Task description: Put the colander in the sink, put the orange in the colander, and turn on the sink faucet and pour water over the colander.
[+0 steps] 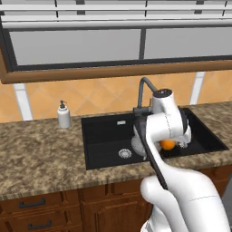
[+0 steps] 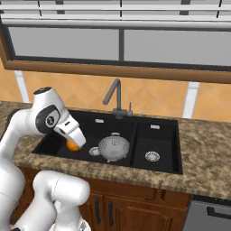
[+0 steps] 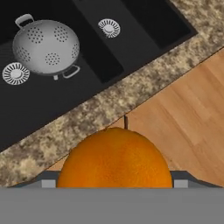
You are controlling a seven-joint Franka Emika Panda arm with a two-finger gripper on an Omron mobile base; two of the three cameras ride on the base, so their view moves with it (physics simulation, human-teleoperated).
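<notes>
My gripper [image 2: 74, 143] is shut on the orange [image 2: 72, 145], a small bright fruit held in front of the counter, short of the black sink [image 2: 158, 135]. In the hand view the orange [image 3: 114, 159] looms large at the bottom and sits between the fingertips. The grey perforated colander [image 2: 113, 148] rests in the larger left basin, close to the divider and beside the round silver drain [image 3: 15, 73]; it sits apart from the orange, to its right. The dark faucet [image 2: 116, 97] stands behind the sink, and I see no stream at its spout. My arm hides most of the colander [image 1: 136, 144] in the left base view.
A white soap dispenser [image 1: 64, 115] stands on the speckled counter [image 1: 41, 154] left of the sink. The smaller right basin has its own drain [image 2: 152, 156]. Wooden floor [image 3: 183, 113] shows past the counter's front edge. A window spans the wall behind the faucet.
</notes>
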